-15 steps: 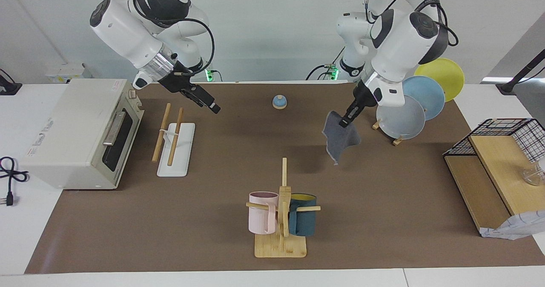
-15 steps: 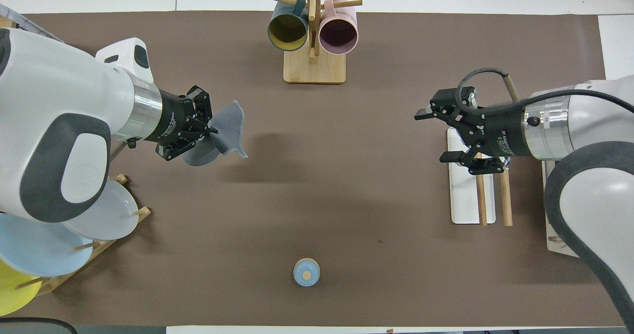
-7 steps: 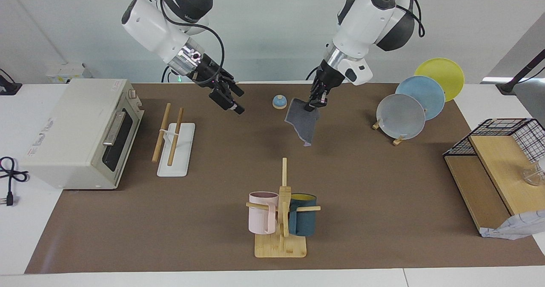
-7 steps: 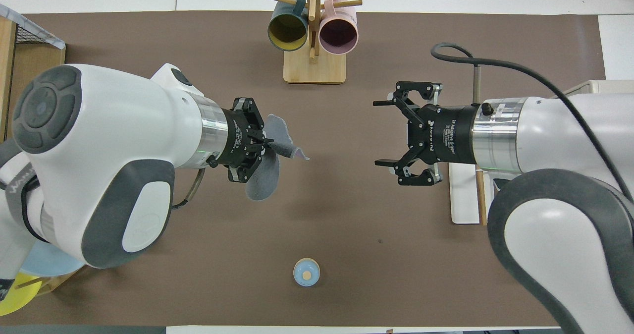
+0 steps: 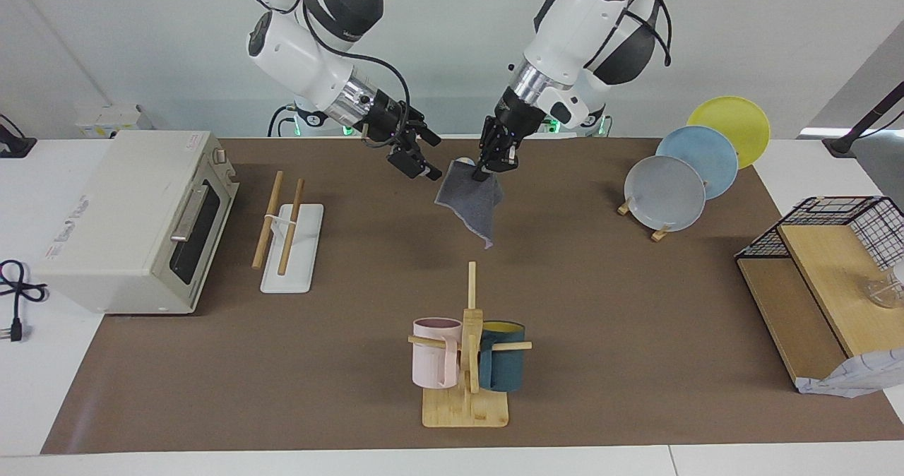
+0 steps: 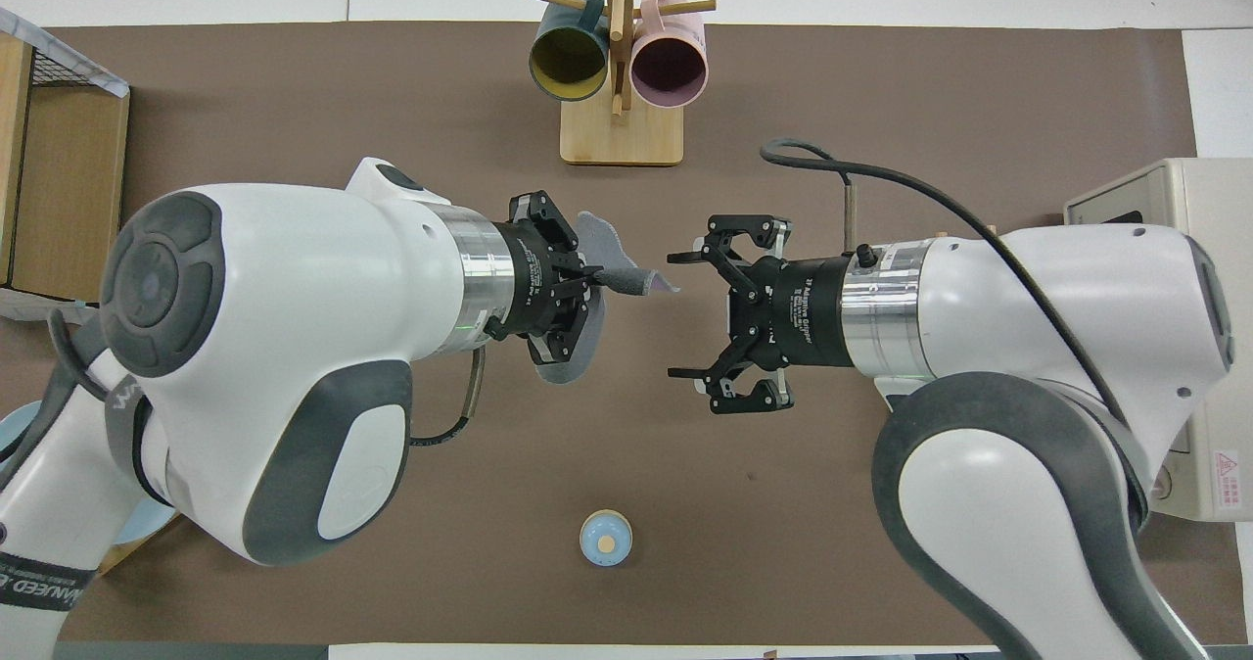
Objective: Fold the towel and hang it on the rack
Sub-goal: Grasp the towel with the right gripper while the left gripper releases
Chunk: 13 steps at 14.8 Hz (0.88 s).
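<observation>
The left gripper [image 5: 486, 167], jaws pinched on a corner, holds the thin grey fuzzy towel [image 5: 472, 204] hanging over mid-worktop. The right gripper [image 5: 417, 157], jaws wide and empty, should take the free upper corner [image 5: 444, 195] squarely before any fold.

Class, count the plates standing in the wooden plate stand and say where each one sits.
3: the grey plate sits farthest from the robots, the blue plate stands in the middle, the yellow plate nearest them. None seems hidden.
</observation>
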Tool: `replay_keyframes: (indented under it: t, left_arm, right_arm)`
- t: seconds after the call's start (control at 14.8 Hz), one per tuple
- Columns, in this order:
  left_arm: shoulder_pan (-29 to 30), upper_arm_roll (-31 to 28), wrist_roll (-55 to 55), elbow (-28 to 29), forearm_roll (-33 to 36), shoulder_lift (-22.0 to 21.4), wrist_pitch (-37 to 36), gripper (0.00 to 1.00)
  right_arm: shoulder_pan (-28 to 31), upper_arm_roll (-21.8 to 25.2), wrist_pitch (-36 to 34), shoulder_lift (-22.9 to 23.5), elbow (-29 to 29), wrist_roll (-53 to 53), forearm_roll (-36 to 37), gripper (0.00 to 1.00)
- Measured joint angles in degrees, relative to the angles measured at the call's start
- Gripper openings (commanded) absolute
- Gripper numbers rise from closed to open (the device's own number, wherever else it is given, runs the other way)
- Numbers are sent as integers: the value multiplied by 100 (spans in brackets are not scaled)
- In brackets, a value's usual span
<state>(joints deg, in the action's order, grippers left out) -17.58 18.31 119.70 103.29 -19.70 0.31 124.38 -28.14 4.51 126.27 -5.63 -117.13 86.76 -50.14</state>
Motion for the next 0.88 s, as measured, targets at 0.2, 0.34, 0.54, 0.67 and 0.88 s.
replay_keyframes:
  t: [0.2, 0.34, 0.54, 0.67, 0.88]
  left_arm:
    - [-51, 6, 284, 75, -2, -2, 128, 0]
    - [-52, 5, 384, 78, -3, -3, 156, 0]
    - [-72, 5, 478, 79, -4, -3, 170, 0]
    - [-96, 6, 538, 79, -4, -3, 176, 0]
    - [-101, 5, 594, 79, -5, -4, 180, 0]
  right_arm:
    - [-105, -2, 144, 72, -21, 2, -25, 100]
    - [-129, -1, 217, 134, -28, 3, -28, 100]
    - [-219, -1, 568, 330, -29, 3, -39, 100]
    - [-300, -3, 855, 459, -22, 3, -188, 94]
    - [-426, -6, 1170, 576, 20, -38, -359, 19]
